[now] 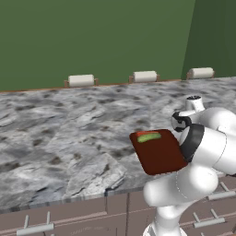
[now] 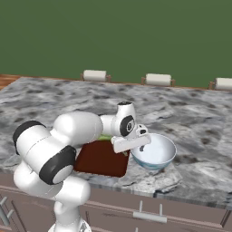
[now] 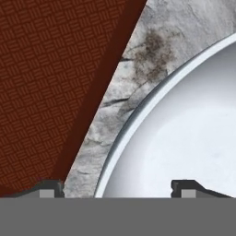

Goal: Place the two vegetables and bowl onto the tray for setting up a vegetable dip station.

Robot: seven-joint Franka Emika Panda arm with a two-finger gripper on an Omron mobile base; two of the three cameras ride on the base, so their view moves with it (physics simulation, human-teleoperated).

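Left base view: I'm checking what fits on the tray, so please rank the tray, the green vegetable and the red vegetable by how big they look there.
1. Tray, clearly largest.
2. Green vegetable, a short stick lying on the tray's far end.
3. Red vegetable: just a sliver shows beside the green one, so its true size is unsure.

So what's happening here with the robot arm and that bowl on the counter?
The arm's pincer is open and straddles the rim of the bowl: one fingertip inside, one outside over the counter. The bowl sits beside the tray, not on it. The green vegetable already lies on the tray, something red showing behind it.
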